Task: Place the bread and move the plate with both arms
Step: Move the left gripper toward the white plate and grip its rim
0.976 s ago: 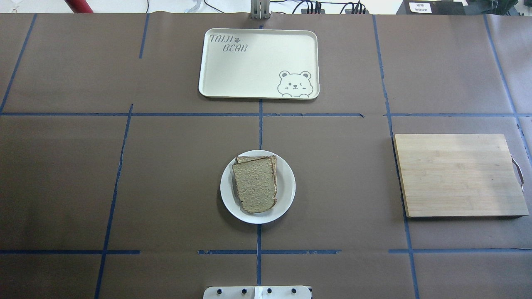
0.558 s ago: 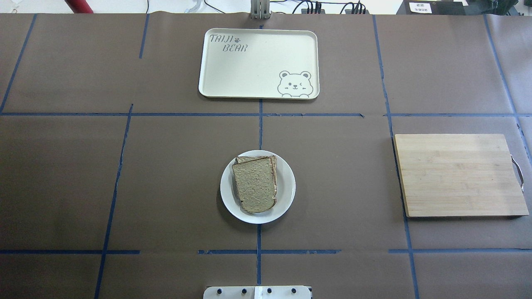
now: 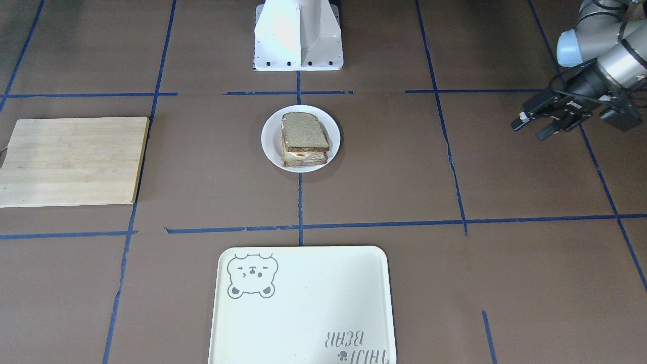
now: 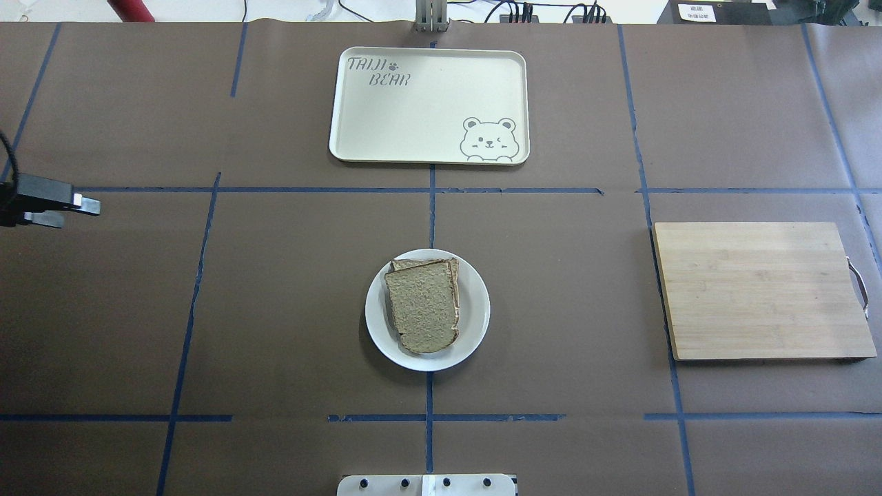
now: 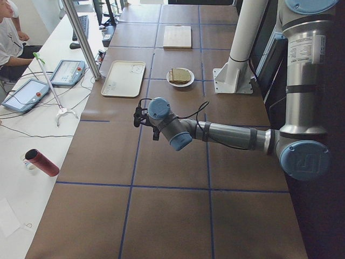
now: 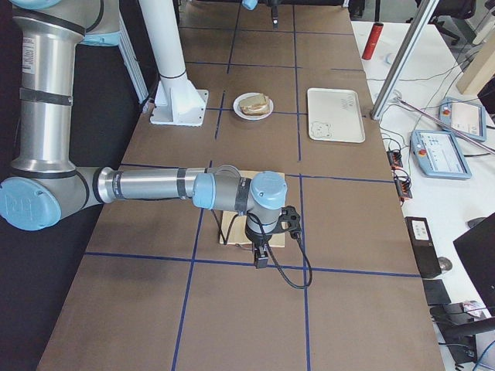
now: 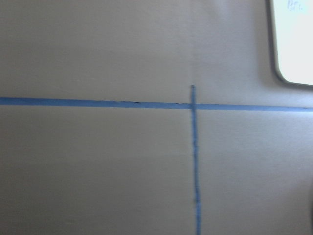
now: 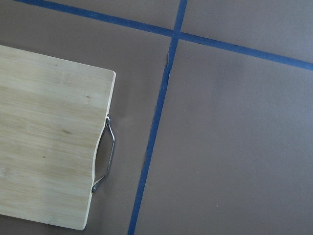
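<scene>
The plain bread [image 4: 422, 310] lies on top of an egg-bearing slice [image 3: 303, 157] on the white plate [image 4: 477, 310], at the table's middle; it also shows in the front-facing view [image 3: 304, 130]. My left gripper [image 4: 79, 212] hovers at the far left edge of the overhead view, far from the plate. Its fingers [image 3: 526, 131] stand apart and empty. My right gripper [image 6: 261, 261] shows only in the exterior right view, over the table beyond the cutting board, and I cannot tell if it is open or shut.
A cream bear tray [image 4: 428, 103] lies at the far middle. A wooden cutting board [image 4: 761, 289] with a metal handle [image 8: 108, 154] lies on the right. The white pedestal [image 3: 298, 35] stands at the near edge. Blue tape lines cross the brown table.
My left gripper has come into the overhead view at its left edge, where no arm showed before. The bread, plate, tray and board have not moved.
</scene>
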Robot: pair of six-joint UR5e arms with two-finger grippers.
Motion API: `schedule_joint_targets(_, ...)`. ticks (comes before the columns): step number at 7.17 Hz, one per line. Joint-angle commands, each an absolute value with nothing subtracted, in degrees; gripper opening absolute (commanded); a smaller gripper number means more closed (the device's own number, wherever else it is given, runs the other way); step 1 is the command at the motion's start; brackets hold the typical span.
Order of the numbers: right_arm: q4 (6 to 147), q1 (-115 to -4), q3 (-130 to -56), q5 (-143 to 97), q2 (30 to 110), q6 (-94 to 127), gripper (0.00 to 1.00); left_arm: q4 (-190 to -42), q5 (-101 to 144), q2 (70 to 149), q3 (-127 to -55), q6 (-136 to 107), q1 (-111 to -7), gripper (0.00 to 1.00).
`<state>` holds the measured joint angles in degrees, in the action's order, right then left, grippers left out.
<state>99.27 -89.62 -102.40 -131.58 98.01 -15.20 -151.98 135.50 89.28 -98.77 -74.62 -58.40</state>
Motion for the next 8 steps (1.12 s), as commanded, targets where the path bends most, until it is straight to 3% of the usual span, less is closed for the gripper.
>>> schedule_joint_targets(1,99.23,-89.65,-102.48,-131.66,98.26,-15.12,1.00,-160.29,119.27,93.85,-98.88,-91.71,-43.93,1.00)
schedule_joint_targets(6,99.23,-89.65,-102.48,-131.66,98.26,-15.12,1.00,-161.19,89.85,104.40,-96.34,-101.85,-18.83,1.00)
schedule_joint_targets(8,99.23,-89.65,-102.48,-131.66,98.26,-15.12,1.00,-161.28,88.42,107.04,-93.36,-103.09,-17.84,0.86)
